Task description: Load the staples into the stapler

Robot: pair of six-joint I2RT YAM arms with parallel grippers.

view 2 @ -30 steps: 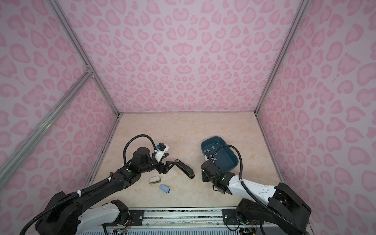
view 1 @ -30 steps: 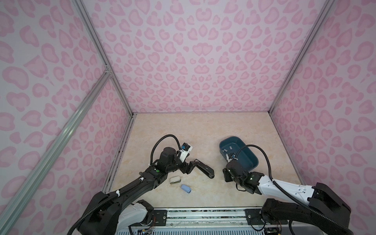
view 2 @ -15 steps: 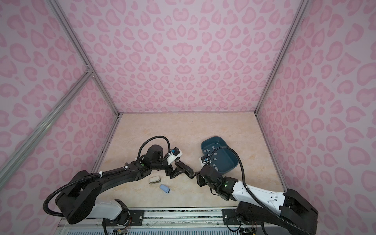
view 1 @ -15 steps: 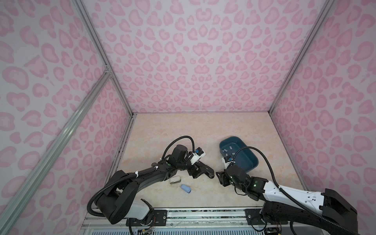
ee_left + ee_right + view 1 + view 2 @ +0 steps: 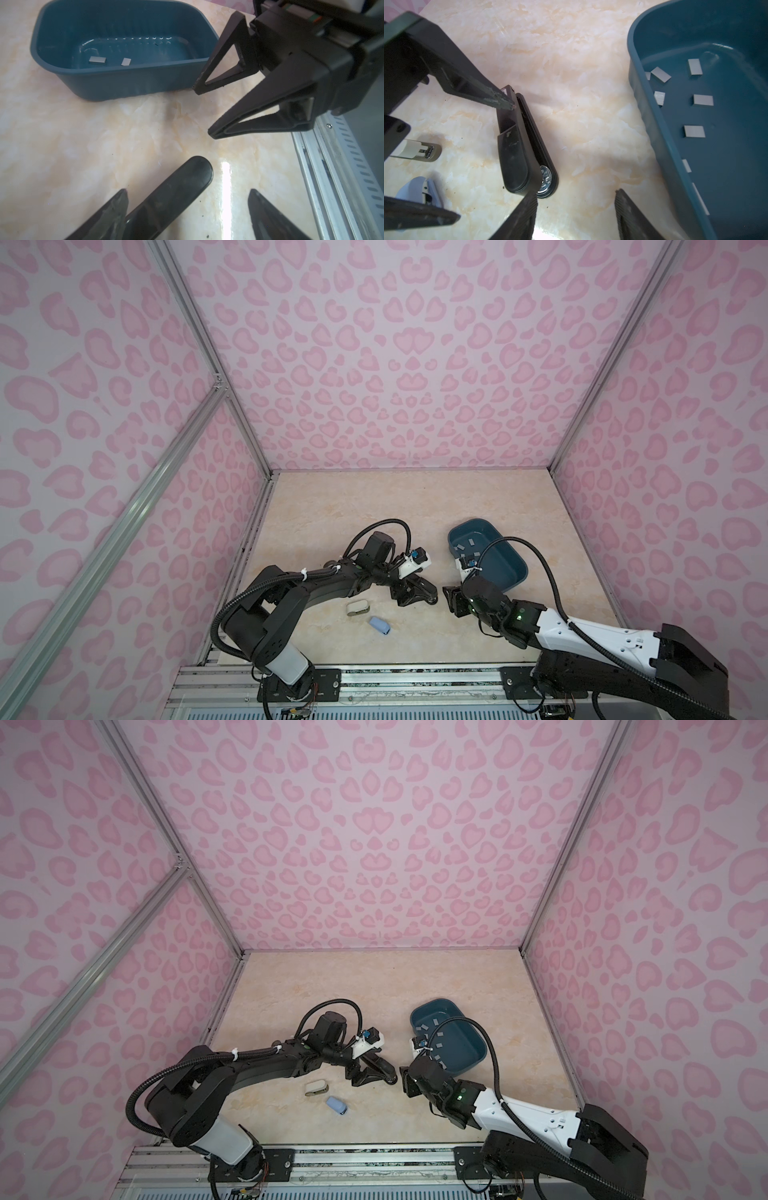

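Observation:
The black stapler (image 5: 428,594) (image 5: 385,1071) lies on the marble table, seen close in the right wrist view (image 5: 519,145) and the left wrist view (image 5: 172,195). My left gripper (image 5: 409,593) (image 5: 188,193) is open astride it. One finger (image 5: 477,93) is above the stapler's far end. My right gripper (image 5: 451,600) (image 5: 575,193) is open and empty, with one fingertip (image 5: 529,203) just short of the stapler's rounded end. The staples (image 5: 694,131) (image 5: 97,60) (image 5: 471,543) lie loose in the teal bin (image 5: 519,572) (image 5: 654,124).
A cream stapler (image 5: 357,608) (image 5: 415,150) and a pale blue stapler (image 5: 379,625) (image 5: 417,191) lie near the front, left of the black one. The bin stands just behind my right gripper. Metal rails (image 5: 342,166) run along the table's front edge.
My left gripper has shifted right toward the middle and down over the black stapler, and its jaws have widened. My right gripper has moved left toward the stapler and opened wider.

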